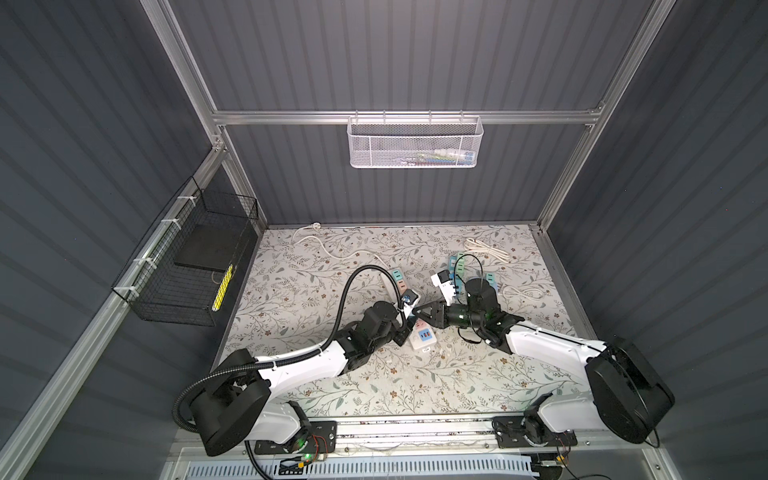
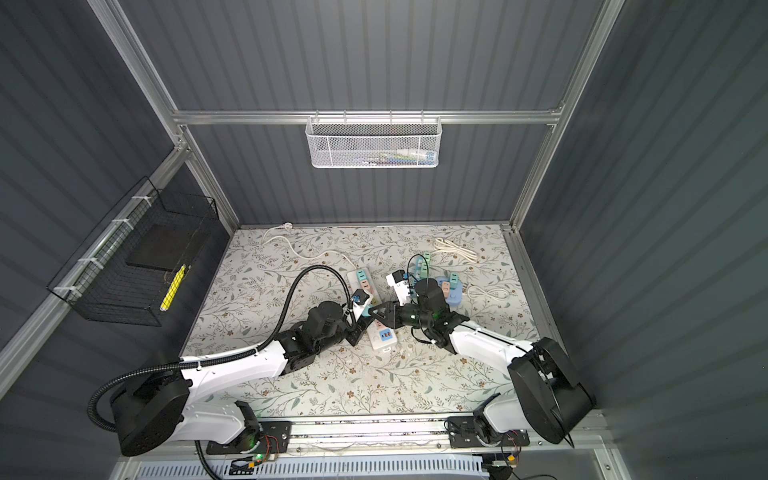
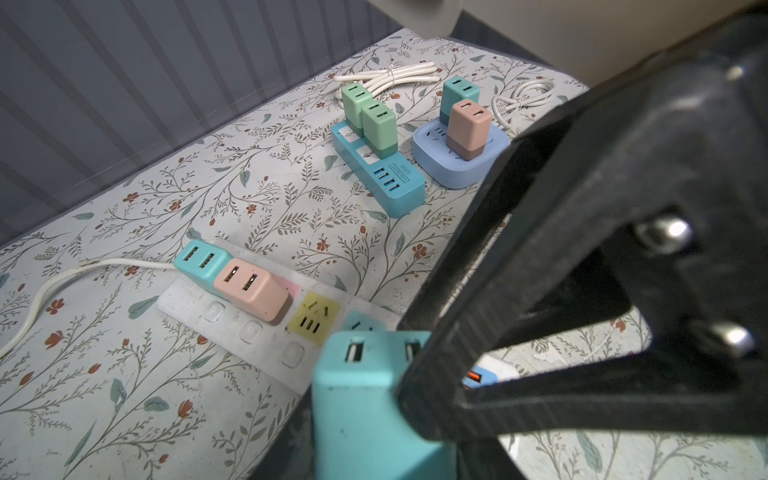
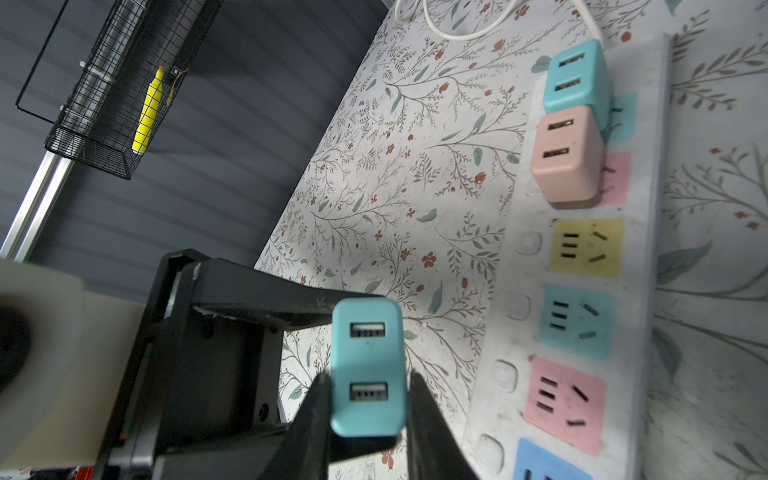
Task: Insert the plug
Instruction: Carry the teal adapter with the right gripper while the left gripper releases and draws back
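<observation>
The right gripper [image 4: 368,380] is clamped on the teal plug [image 4: 368,357]. Its two black fingers [image 4: 309,419] press the plug's long sides, and the face with two USB ports is turned toward the right wrist camera. The left gripper [image 1: 408,319] is closed on the same plug from the opposite side. In the left wrist view the plug fills the bottom edge, partly behind the right gripper's black frame. The prongs are hidden.

In both top views the two grippers meet tip to tip near the table's centre, with the plug held over the middle stretch of the white power strip [image 4: 648,208]. I cannot tell whether the plug touches the strip.

On the strip a yellow socket [image 4: 586,247], a teal socket [image 4: 575,322] and a pink socket [image 4: 565,399] stand free. At its far end a second teal charger [image 4: 575,79] and a pink charger [image 4: 567,153] sit side by side, plugged in. The strip's white cord [image 1: 316,245] trails to the far left corner.

Farther right stand a blue power strip [image 3: 399,195] carrying two green chargers [image 3: 370,112] and, just beside it, a pale blue socket block [image 3: 457,170] with two more chargers. Bundled white cables [image 1: 486,249] lie beyond them on the floral table cover [image 1: 332,374].

A black wire basket [image 1: 187,270] hangs on the left wall and a white mesh basket [image 1: 415,145] on the far wall.
</observation>
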`<state>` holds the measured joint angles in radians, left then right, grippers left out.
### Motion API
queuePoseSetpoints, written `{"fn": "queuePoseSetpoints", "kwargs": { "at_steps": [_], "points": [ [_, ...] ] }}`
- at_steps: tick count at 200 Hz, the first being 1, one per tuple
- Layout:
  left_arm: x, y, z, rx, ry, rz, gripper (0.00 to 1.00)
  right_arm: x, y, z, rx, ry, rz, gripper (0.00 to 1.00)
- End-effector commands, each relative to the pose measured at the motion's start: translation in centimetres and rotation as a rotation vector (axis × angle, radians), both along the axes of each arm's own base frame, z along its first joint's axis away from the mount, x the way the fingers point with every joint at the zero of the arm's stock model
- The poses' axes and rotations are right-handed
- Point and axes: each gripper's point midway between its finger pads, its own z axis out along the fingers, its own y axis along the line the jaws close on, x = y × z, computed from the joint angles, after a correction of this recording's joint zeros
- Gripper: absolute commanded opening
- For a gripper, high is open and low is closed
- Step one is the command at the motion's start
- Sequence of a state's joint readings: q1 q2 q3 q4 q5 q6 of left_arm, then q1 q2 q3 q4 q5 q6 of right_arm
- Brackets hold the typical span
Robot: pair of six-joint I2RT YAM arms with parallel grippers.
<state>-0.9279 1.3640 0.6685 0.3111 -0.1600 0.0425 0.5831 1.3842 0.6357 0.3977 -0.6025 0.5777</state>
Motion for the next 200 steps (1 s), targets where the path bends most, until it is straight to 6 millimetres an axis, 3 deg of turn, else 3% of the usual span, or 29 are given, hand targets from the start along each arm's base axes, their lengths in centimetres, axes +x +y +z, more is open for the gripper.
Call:
{"fn": "queuePoseSetpoints", "kwargs": {
  "at_steps": [1,39,97,105,133,140,158,177,200],
  "points": [
    [0.1,-1.3,2.3,-0.043,-0.041,-0.039,0.14,-0.1,0.7,0.8,0.03,-0.006,0.025,0.24],
    [-0.3,-1.7,2.3,-0.037,-0.035,-0.073,0.06,0.1,0.7,0.7,0.027,0.003,0.016,0.44],
    [0.2,-1.5,2.8,-0.019,-0.061,-0.05,0.07,0.2,0.9,0.7,0.023,0.008,0.024,0.28],
    [0.4,-1.4,2.8,-0.02,-0.06,-0.04,0.12,0.1,0.9,0.8,0.025,0.004,0.028,0.27],
    [1.1,-0.7,3.4,-0.014,-0.065,0.022,0.52,0.1,0.8,1.0,0.024,-0.008,0.018,0.24],
    [1.2,-0.3,3.6,-0.019,-0.066,0.043,0.58,0.2,0.7,1.2,0.024,-0.017,0.011,0.24],
    [1.2,1.0,4.3,-0.035,-0.063,0.1,0.65,0.6,0.3,1.4,0.006,-0.041,-0.023,0.24],
    [1.5,3.8,5.5,-0.087,-0.032,0.254,0.72,1.6,-0.4,1.1,-0.044,-0.104,-0.087,0.24],
    [0.8,6.9,6.3,-0.165,-0.006,0.367,0.73,3.0,-1.0,-0.1,-0.131,-0.171,-0.177,0.24]
  ]
}}
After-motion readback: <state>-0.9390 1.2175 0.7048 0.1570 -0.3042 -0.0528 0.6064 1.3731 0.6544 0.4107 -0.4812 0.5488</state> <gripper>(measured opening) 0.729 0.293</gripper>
